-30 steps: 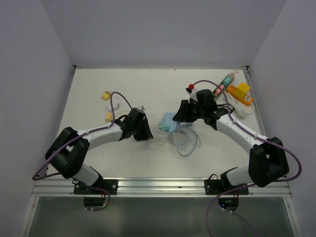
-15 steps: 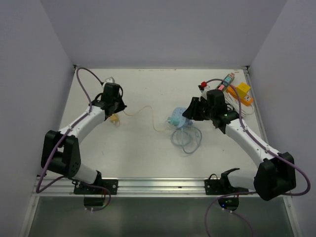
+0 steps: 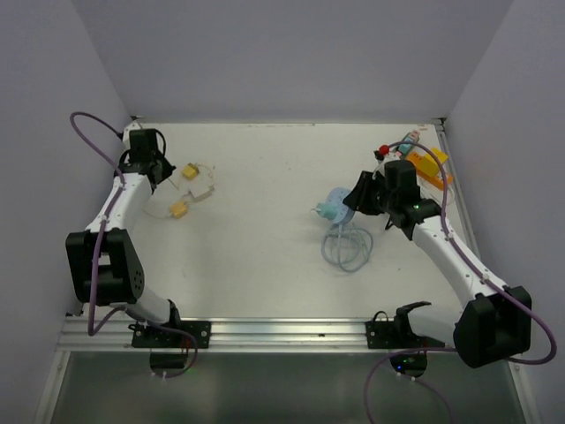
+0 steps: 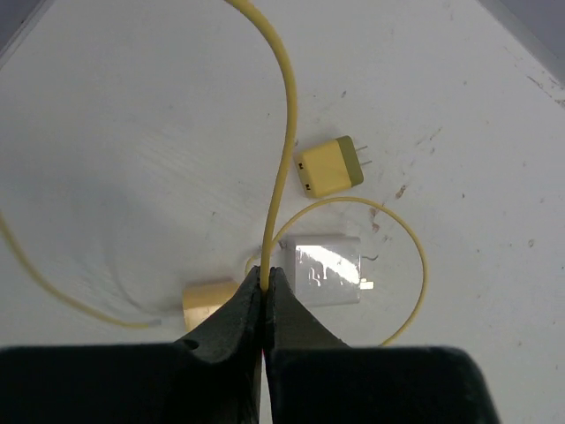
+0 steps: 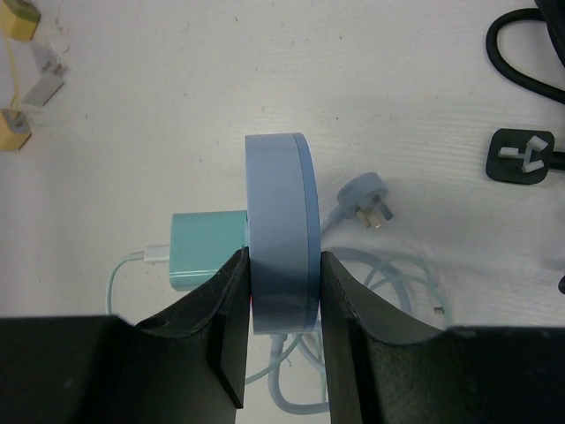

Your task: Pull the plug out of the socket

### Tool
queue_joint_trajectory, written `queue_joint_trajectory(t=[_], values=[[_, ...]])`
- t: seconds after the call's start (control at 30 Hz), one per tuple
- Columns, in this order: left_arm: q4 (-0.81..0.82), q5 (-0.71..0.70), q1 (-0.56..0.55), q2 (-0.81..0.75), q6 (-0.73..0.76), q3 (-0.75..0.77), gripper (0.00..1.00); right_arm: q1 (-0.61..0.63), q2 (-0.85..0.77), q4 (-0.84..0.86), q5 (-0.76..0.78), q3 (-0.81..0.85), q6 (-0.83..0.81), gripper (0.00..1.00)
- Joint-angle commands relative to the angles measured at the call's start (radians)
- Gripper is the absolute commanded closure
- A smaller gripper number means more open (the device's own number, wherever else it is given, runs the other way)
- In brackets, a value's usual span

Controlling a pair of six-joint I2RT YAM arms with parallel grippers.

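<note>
My right gripper is shut on a round pale-blue socket, held on edge well above the table. A teal plug block sits in the socket's left face, with a thin pale cable leaving it. From above, the socket hangs at centre right beside my right gripper. My left gripper is shut on a thin yellow cable. It is at the far back left, well apart from the socket. The yellow cable loops on the table there.
Near the left gripper lie a yellow plug, a white adapter and a second yellow block. The socket's pale-blue lead is coiled below it, with its plug loose. A black plug and an orange box lie at back right.
My left arm swung from the table's middle to the far back left, drawing the yellow cable away from the socket. My right arm moved the socket right and back.
</note>
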Motion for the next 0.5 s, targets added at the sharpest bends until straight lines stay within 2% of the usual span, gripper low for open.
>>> queue_joint_trajectory(t=[0.0,0.17,0.2,0.27,0.3,0.4,0.47], values=[[0.022,0.051,-0.003,0.073,0.033,0.065,0.9,-0.002,0.018,0.058,-0.073,0.036,0.014,1.0],[0.009,0.12,-0.002,0.089,0.038,0.08,0.65,0.006,0.064,0.075,-0.166,0.042,0.016,1.0],[0.014,0.128,-0.002,0.072,0.039,0.063,0.53,0.009,0.069,0.08,-0.171,0.042,0.017,1.0],[0.011,0.132,-0.002,0.041,0.045,0.049,0.4,0.026,0.082,0.089,-0.179,0.039,0.017,1.0],[0.002,0.132,-0.002,0.029,0.047,0.036,0.29,0.03,0.087,0.094,-0.185,0.038,0.017,1.0],[-0.018,0.154,-0.002,-0.023,0.059,0.01,0.1,0.056,0.116,0.111,-0.188,0.038,0.017,1.0],[-0.035,0.181,-0.002,-0.066,0.073,-0.007,0.03,0.091,0.142,0.124,-0.185,0.042,0.016,1.0]])
